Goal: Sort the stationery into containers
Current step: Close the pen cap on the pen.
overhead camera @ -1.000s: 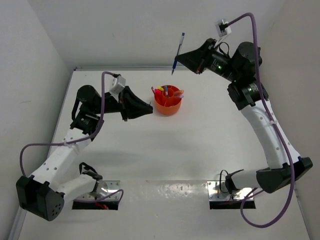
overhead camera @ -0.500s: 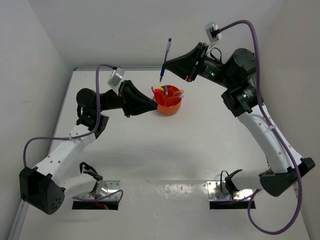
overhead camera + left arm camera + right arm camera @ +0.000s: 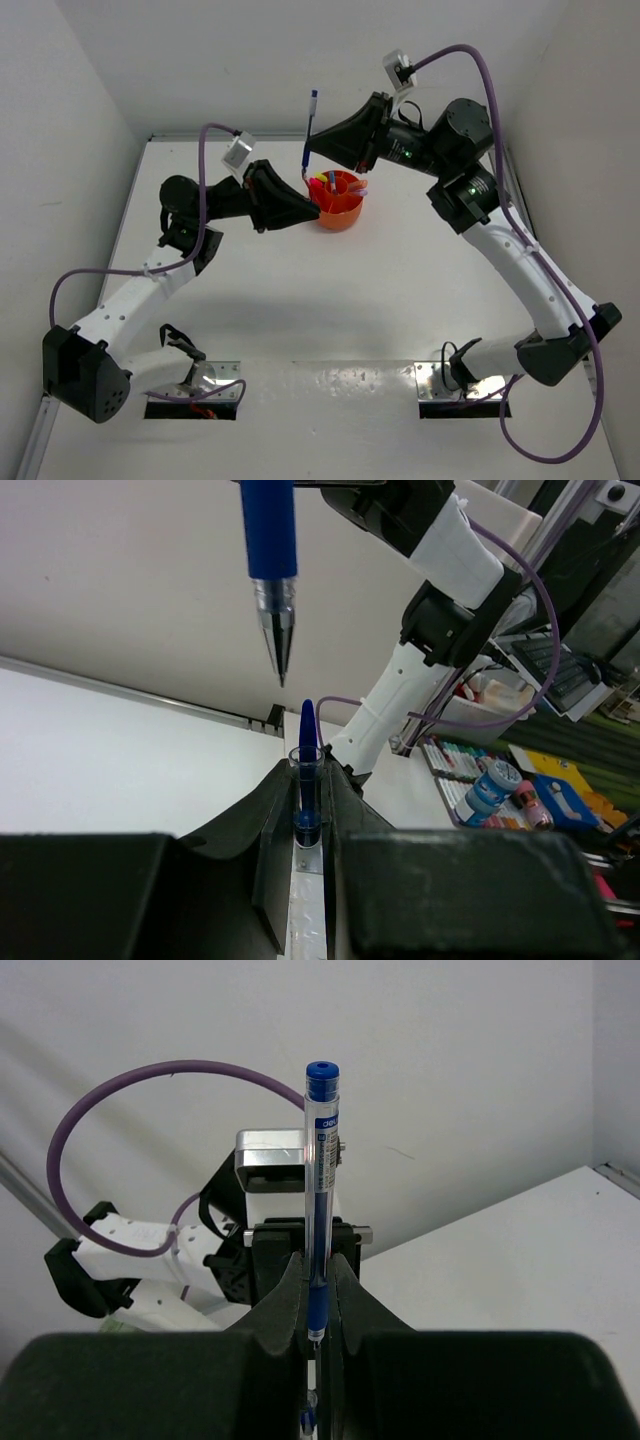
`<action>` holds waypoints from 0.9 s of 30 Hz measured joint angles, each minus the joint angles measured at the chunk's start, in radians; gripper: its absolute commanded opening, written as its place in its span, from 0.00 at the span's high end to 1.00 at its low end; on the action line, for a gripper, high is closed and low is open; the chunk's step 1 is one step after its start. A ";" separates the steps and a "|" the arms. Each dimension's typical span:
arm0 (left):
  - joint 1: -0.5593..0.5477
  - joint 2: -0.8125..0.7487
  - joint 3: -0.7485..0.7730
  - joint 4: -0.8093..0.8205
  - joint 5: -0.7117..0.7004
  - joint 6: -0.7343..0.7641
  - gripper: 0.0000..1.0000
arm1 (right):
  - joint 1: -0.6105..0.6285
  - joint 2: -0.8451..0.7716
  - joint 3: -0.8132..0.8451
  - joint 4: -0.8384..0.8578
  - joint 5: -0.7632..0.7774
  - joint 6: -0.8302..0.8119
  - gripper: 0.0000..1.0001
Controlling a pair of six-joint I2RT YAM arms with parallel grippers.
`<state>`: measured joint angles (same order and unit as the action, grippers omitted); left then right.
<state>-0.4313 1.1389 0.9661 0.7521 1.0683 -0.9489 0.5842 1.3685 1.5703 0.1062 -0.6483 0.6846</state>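
The orange tub (image 3: 340, 212) stands at the back middle of the table, with several pens and markers (image 3: 322, 182) upright in it. My right gripper (image 3: 312, 150) hangs above the tub's left rim, shut on a blue pen (image 3: 310, 120) held upright with its tip down. In the right wrist view the blue pen (image 3: 320, 1160) rises from between the fingers of the right gripper (image 3: 317, 1265). My left gripper (image 3: 303, 212) sits just left of the tub. The left gripper (image 3: 308, 778) is shut on a blue pen cap (image 3: 306, 730), open end up. The blue pen's tip (image 3: 277, 630) hangs right above it.
White walls close the table at the back and both sides. Two metal base plates (image 3: 195, 383) (image 3: 450, 385) sit at the near edge. Beyond the table, the left wrist view shows a shelf with marker boxes and a small bottle (image 3: 490, 790).
The right arm has swung left with the blue pen, from the back wall to above the tub's left rim. The left gripper has shifted slightly toward the tub.
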 measured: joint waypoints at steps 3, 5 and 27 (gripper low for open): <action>0.000 0.003 0.001 -0.005 0.000 -0.003 1.00 | 0.008 0.001 0.000 -0.003 -0.009 -0.004 1.00; 0.000 0.004 0.002 -0.006 -0.001 -0.003 1.00 | 0.013 0.001 0.000 -0.003 -0.011 -0.008 1.00; 0.014 0.028 0.052 -0.011 -0.008 -0.006 1.00 | 0.016 -0.027 -0.040 -0.011 -0.018 -0.026 1.00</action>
<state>-0.4171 1.1671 1.0183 0.7406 1.0599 -0.9554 0.6006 1.3418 1.5299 0.0956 -0.6659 0.6582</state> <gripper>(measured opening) 0.186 0.045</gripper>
